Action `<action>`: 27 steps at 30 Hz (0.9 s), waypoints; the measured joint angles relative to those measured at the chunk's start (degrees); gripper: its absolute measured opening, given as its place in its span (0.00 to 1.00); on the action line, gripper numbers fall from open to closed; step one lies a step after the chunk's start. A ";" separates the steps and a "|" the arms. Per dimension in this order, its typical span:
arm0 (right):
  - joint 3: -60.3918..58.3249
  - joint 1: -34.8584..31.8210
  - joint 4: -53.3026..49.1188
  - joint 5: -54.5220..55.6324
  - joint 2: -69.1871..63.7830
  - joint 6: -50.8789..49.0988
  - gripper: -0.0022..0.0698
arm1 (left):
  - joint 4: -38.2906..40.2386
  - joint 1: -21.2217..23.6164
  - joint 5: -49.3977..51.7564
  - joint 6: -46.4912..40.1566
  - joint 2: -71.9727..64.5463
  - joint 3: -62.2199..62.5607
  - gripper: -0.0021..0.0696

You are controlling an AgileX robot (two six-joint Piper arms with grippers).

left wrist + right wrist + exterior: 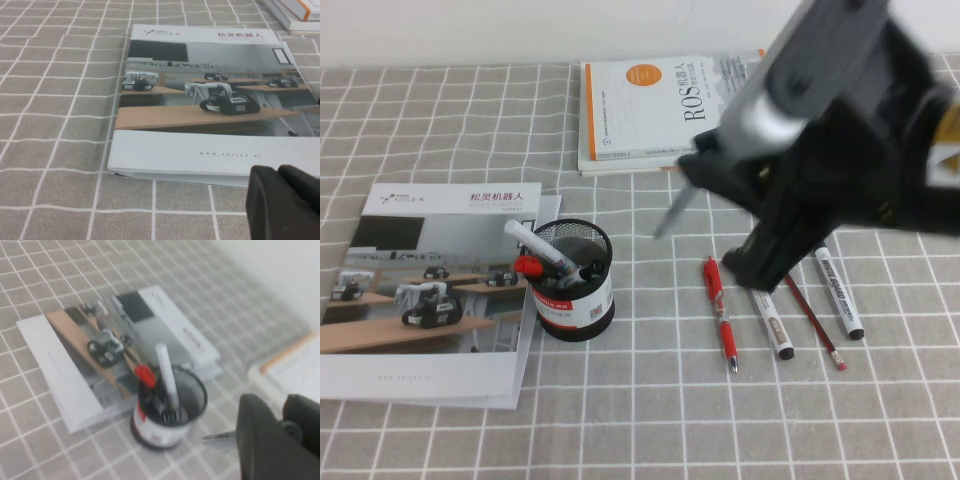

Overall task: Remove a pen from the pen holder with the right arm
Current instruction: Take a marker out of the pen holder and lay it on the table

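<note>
A grey pen (pixel 672 213) is grasped by the clenched right gripper (pixel 698 172), raised to the right of the black mesh pen holder (pixel 576 285). The left gripper (pixel 278 176), closed on nothing, is seen left of the holder, at the brochure (pixel 200 150) edge.

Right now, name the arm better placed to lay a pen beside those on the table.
Right: the right gripper holds a grey pen near the red pen and markers; the left gripper sits by the brochure, beyond the pen holder.
</note>
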State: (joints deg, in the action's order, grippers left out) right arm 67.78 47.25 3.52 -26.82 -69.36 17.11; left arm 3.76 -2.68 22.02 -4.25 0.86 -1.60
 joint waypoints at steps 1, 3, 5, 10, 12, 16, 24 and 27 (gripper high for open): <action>1.21 -0.78 -0.30 -2.69 0.31 -2.01 0.09 | 0.00 0.00 0.00 0.00 0.00 0.00 0.02; 3.06 -2.28 -1.56 -7.37 0.45 -6.29 0.09 | 0.00 0.00 0.00 0.00 0.00 0.00 0.02; 3.96 -3.89 -4.11 -10.36 0.45 -11.35 0.09 | 0.00 0.00 0.00 0.00 0.00 0.00 0.02; 4.85 -8.66 -10.97 -16.94 0.32 -24.22 0.09 | 0.00 0.00 0.00 0.00 0.00 0.00 0.02; 5.23 -10.09 -11.87 -19.81 -0.49 -26.76 0.09 | 0.00 0.00 0.00 0.00 0.00 0.00 0.02; 7.47 -12.57 -12.09 -28.73 -4.61 -28.95 0.09 | 0.00 0.00 0.00 0.00 0.00 0.00 0.02; 11.38 -15.76 -11.06 -37.69 -15.98 -29.08 0.09 | 0.00 0.00 0.00 0.00 0.00 0.00 0.02; 12.27 -17.50 -9.92 -37.72 -19.34 -27.81 0.09 | 0.00 0.00 0.00 0.00 0.00 0.00 0.02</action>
State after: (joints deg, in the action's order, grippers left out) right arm 80.05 29.75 -6.40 -64.54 -88.70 -10.70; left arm 3.76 -2.68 22.02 -4.25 0.86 -1.60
